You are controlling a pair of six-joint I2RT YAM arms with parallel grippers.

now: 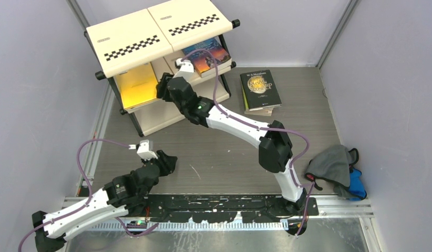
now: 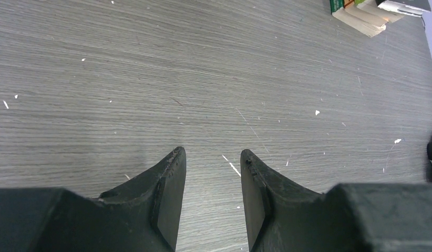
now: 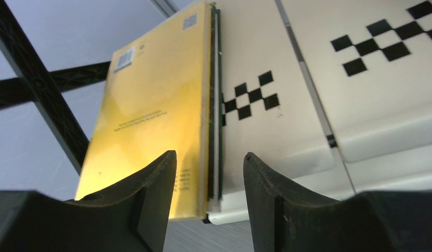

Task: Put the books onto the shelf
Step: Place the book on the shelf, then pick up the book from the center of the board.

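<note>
The shelf (image 1: 131, 41) stands at the back left, cream panels with checkered strips on a black frame. A yellow-orange book (image 1: 136, 84) lies on its middle tier at the left, and a blue book (image 1: 207, 55) lies on the same tier at the right. In the right wrist view the yellow book (image 3: 151, 113) rests on a thin dark book on the shelf panel (image 3: 266, 131). My right gripper (image 1: 161, 88) (image 3: 209, 160) is open just in front of that book's near edge, holding nothing. A stack of books (image 1: 261, 90) (image 2: 361, 13), dark cover with gold lettering on top, lies on the table. My left gripper (image 1: 171, 160) (image 2: 211, 155) hangs open over bare table.
A grey-and-blue cloth bundle (image 1: 338, 169) lies at the right, near the right arm's base. Grey walls close the table on the left, back and right. The shelf's black frame legs (image 3: 43, 89) stand beside the yellow book.
</note>
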